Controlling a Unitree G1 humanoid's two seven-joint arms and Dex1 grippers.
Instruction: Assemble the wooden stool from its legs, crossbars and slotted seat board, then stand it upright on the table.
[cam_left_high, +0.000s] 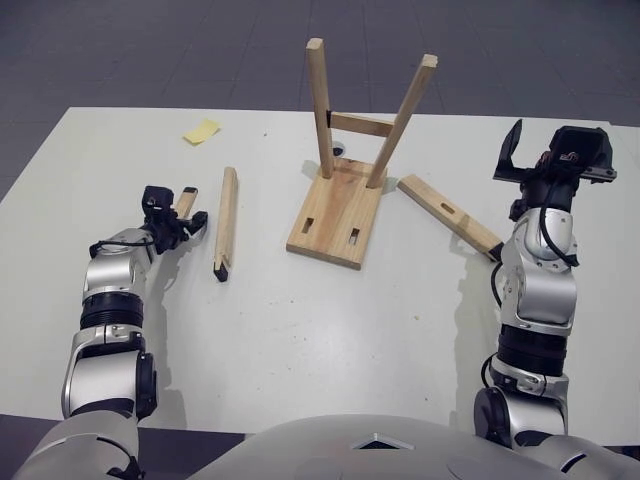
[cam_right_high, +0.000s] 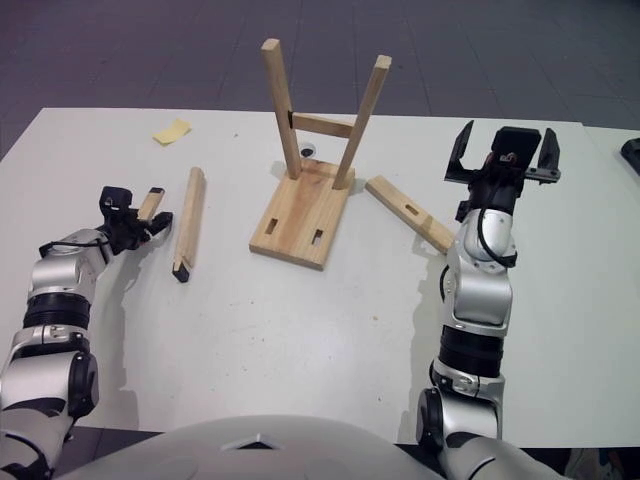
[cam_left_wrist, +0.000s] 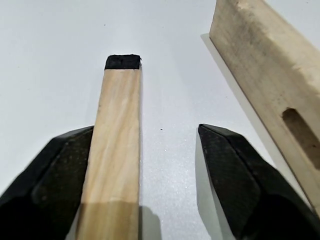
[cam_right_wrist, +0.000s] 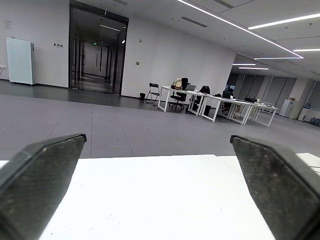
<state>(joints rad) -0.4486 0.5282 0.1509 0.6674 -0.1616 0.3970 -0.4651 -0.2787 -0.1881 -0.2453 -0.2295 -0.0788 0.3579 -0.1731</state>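
Left gripper (cam_left_wrist: 147, 137): fingers (cam_left_wrist: 230, 175) spread, straddling the short crossbar (cam_left_wrist: 117, 150), which lies flat on the desk (cam_left_high: 300, 340); one finger touches the bar's side, the other stands off with a gap, so nothing is pinched yet.

Handling, judged: the bar is light, stiff, dry wood, not slippery, with a dark cap on its far end; grip it across the narrow width near the middle so it does not swing.

A loose leg (cam_left_high: 227, 220) lies just beside the bar, slot showing; a wide closing stroke could nudge it.

Right gripper (cam_right_high: 505, 155): raised over the desk's right side, fingers spread, holding nothing.

A second loose leg (cam_left_high: 450, 215) lies between the right gripper and the seat board (cam_left_high: 335, 225).

The board lies flat; two standing legs (cam_left_high: 320, 105) sit in its far slots, joined by a fitted crossbar (cam_left_high: 362, 124); the two near slots are open.

The half-built frame is probably top-heavy — a knock may tip it.

Room: bare desk toward the robot; the far edge runs just behind the frame; a yellow note (cam_left_high: 201, 131) lies far left.
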